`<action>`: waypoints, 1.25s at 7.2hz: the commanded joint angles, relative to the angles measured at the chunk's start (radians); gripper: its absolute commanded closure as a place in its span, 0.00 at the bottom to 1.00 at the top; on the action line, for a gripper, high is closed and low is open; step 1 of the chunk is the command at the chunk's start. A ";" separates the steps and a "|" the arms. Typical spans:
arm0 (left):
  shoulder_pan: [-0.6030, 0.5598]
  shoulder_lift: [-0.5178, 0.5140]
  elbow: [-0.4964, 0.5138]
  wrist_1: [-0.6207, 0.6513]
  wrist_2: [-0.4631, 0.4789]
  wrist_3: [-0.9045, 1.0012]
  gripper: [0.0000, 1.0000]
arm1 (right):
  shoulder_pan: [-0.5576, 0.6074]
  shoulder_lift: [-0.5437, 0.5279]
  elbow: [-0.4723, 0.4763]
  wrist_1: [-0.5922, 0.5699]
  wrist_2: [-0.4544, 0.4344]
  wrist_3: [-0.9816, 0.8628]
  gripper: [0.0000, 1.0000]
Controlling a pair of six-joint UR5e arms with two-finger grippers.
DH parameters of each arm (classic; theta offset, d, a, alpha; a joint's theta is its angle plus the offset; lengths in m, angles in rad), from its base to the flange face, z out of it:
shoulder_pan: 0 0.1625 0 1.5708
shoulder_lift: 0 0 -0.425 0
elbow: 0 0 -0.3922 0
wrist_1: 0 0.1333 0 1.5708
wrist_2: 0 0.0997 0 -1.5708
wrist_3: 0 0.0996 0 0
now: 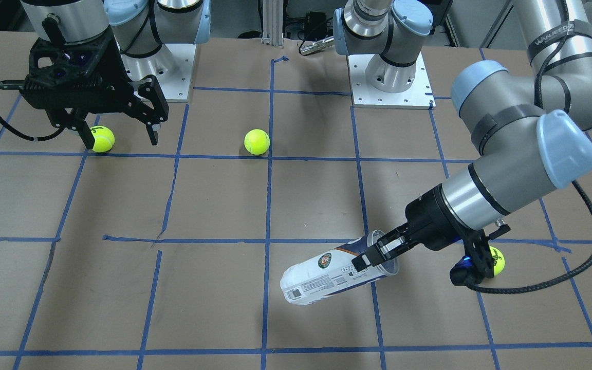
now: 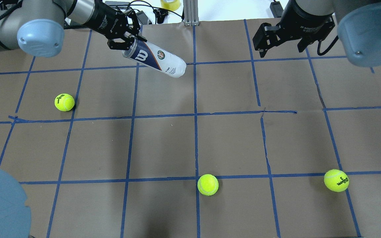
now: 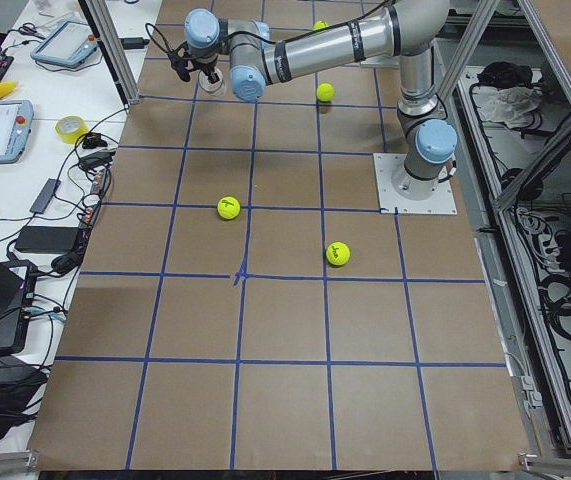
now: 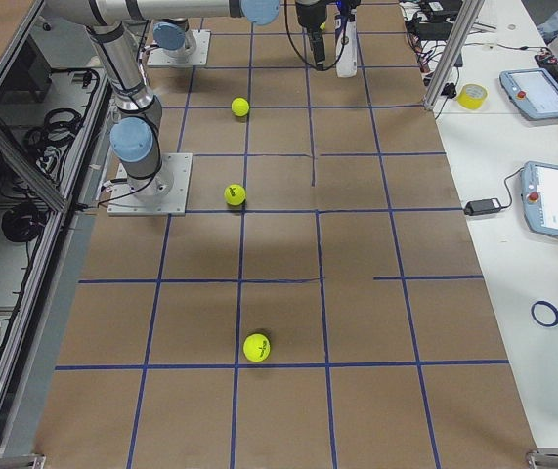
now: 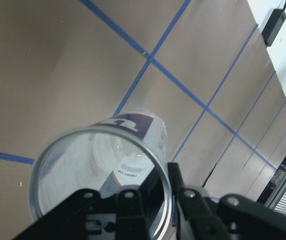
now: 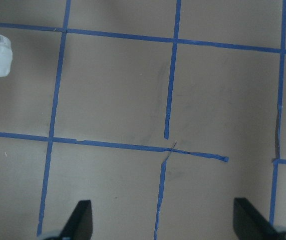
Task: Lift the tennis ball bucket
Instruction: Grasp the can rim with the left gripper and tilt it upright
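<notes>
Seen from across the worktop (image 1: 214, 205), the left hand (image 1: 374, 256) pinches the open rim of the tennis ball bucket (image 1: 327, 275) — one finger inside the mouth, one outside. The bucket slants with its closed end lower, and whether that end touches the worktop is unclear. Its label shows a round logo and a barcode, but the small print is unreadable. A yellow ball (image 1: 498, 261) is half hidden behind the left wrist camera. The right hand (image 1: 122, 141) hangs wide and empty, one fingertip covering the edge of a second ball (image 1: 102, 139).

From overhead, the bucket is just left of centre, near the top edge of the view, with a white "W" on its navy band. The second ball, near right, reads "Wilson 3". The right hand's fingertips are easy to make out.

The side views are too small to show hand detail.

The left wrist view looks into the bucket's mouth — label print shows reversed through the clear wall, and the fingers are cut off at the bottom edge. In the right wrist view two fingertips stand wide apart, and the bucket's barcoded end is cropped at the upper left corner.
</notes>
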 commanded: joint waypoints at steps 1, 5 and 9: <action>-0.103 -0.012 0.089 -0.155 0.321 0.311 1.00 | -0.001 -0.001 0.002 0.001 0.001 -0.001 0.00; -0.230 -0.045 0.099 -0.120 0.626 0.680 1.00 | -0.001 0.000 0.005 0.001 -0.002 -0.006 0.00; -0.266 -0.095 0.092 -0.029 0.615 0.689 1.00 | -0.001 0.002 0.008 0.000 0.001 -0.004 0.00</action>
